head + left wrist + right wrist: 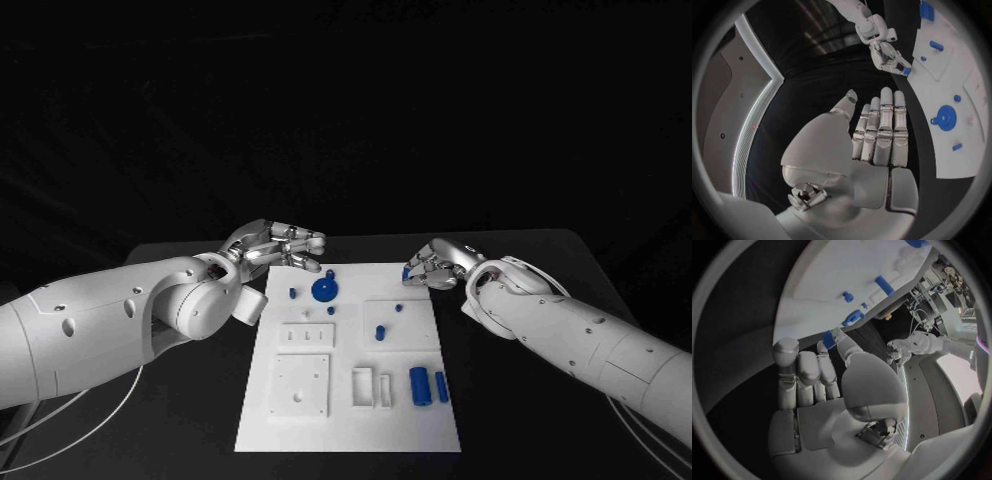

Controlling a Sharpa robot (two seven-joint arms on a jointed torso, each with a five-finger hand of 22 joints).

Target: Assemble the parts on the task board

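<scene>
Pickup under way: right hand [437, 266] pinches a small blue part [829, 338] at the white task board's [433, 420] far right edge; left hand [274, 246] hovers empty, fingers extended; next comes seating it

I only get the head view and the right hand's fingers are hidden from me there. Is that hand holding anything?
Observer: Yes. In the right wrist view, the right hand pinches a small blue part at its fingertips.
Operator: And the left hand's palm?
Observer: In the left wrist view, the left hand has straight fingers and nothing in it.
Operator: Where is the pinched part?
Observer: In the left wrist view, it is right by the edge of the white board.
</scene>
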